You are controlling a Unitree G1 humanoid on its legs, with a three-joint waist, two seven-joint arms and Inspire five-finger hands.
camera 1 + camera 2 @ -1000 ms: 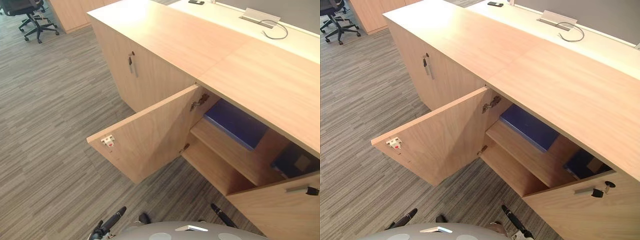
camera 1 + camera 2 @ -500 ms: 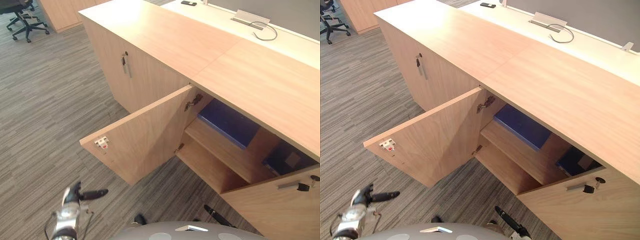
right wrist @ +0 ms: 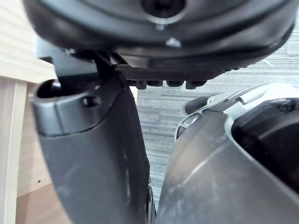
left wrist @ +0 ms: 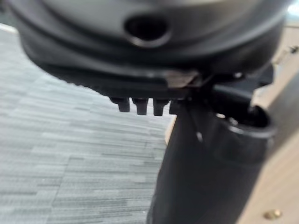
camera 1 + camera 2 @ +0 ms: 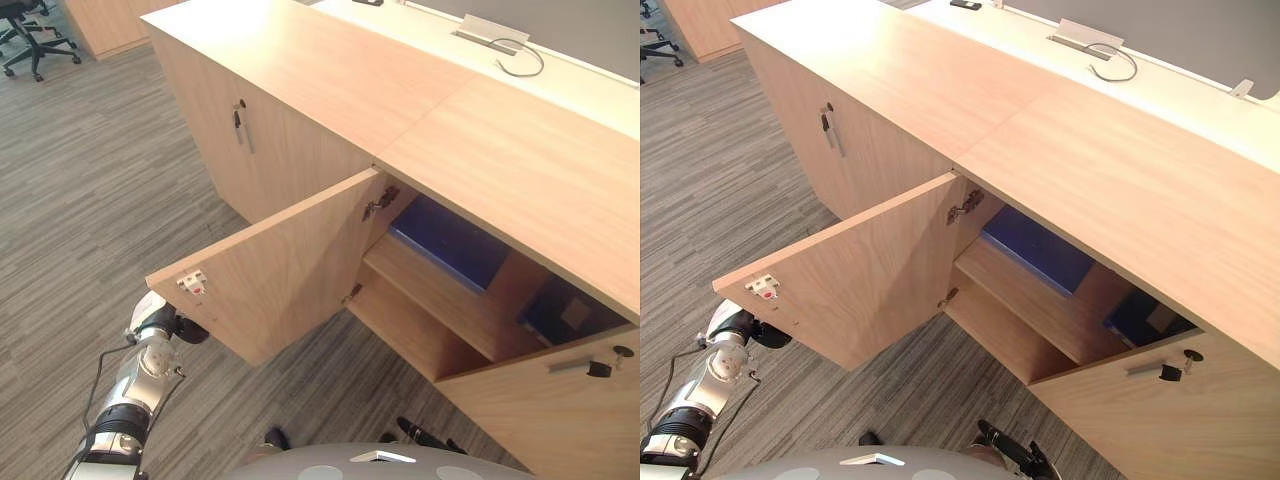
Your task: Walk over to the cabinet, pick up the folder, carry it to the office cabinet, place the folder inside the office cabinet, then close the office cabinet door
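At eight o'clock, left hand [image 5: 188,329] behind the cabinet door [image 5: 290,270], its grip impossible to tell: push near the free edge

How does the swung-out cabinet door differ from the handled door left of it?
The open door stands swung out; the closed door sits flush. The open door shows its inner face with a white catch; the closed door shows its outer face with a handle. Both are light wood.
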